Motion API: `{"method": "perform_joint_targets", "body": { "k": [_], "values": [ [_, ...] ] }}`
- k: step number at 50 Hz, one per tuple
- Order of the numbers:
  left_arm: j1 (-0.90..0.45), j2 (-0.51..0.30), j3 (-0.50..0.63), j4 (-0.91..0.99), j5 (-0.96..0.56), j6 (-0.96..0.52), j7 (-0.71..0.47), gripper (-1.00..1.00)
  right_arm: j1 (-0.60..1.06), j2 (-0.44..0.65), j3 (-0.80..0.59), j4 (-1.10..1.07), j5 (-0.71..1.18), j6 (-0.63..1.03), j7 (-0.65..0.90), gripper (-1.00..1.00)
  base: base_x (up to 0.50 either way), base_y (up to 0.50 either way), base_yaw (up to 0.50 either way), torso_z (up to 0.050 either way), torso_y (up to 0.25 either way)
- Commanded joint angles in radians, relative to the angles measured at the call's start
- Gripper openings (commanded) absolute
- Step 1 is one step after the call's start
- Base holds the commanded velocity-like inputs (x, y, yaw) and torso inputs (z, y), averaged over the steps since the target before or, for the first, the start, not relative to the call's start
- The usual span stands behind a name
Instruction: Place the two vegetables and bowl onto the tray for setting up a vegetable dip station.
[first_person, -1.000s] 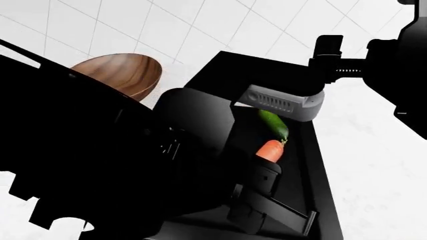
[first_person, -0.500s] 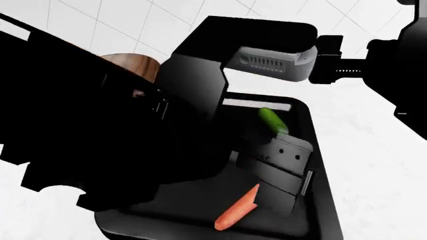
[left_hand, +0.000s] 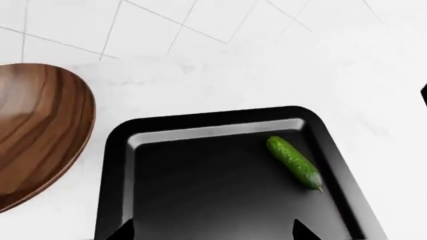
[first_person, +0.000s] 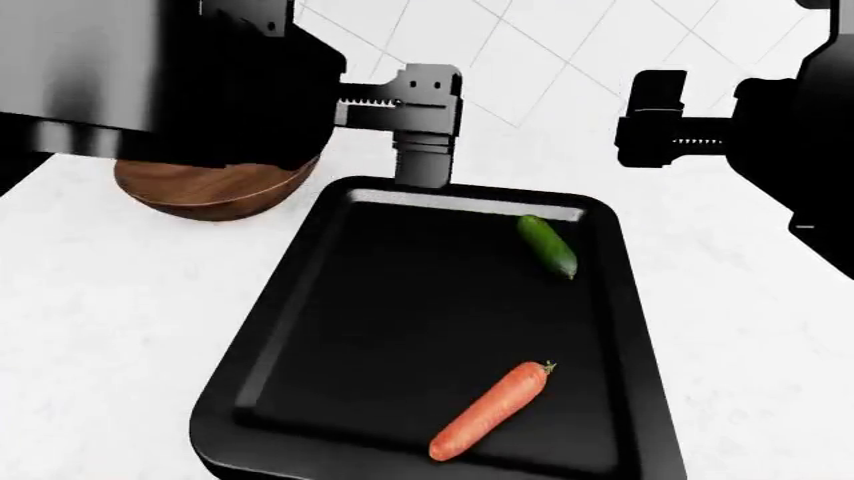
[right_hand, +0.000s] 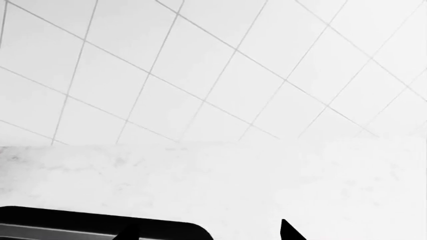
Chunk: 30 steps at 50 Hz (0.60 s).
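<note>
- The carrot (first_person: 490, 410) is seen lying inside the black tray (first_person: 254, 365), near the tray's front end; this part is judged done.
- The cucumber (first_person: 547, 245) is seen inside the tray as well, by its far right corner, well apart from the carrot.
- The wooden bowl (first_person: 214, 183) is found on the white counter (first_person: 107, 300) just beside the tray's far left corner, partly hidden under the left arm; its transfer is judged to be what is left.
- The left gripper (left_hand: 210, 229) is seen above the tray with its tips spread wide, nothing between them.
- The right gripper (right_hand: 207, 231) is likewise seen spread and empty, off the tray's far right corner.
</note>
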Motion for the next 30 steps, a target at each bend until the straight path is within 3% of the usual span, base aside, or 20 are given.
{"method": "perform_joint_targets", "body": {
  "k": [1,30],
  "values": [
    [-0.002,-0.023,0.02,-0.159,0.114,-0.06,0.061,1.0,0.002,0.001,-0.002,0.0,0.001,0.001,0.0,1.0,0.0,0.0,0.0,0.0,0.0],
    [0.027,0.047,0.09,-0.6,0.271,-0.111,0.236,1.0,0.002,0.002,-0.005,-0.001,0.002,-0.004,-0.002,1.0,0.0,0.0,0.0,0.0,0.0]
  ]
}}
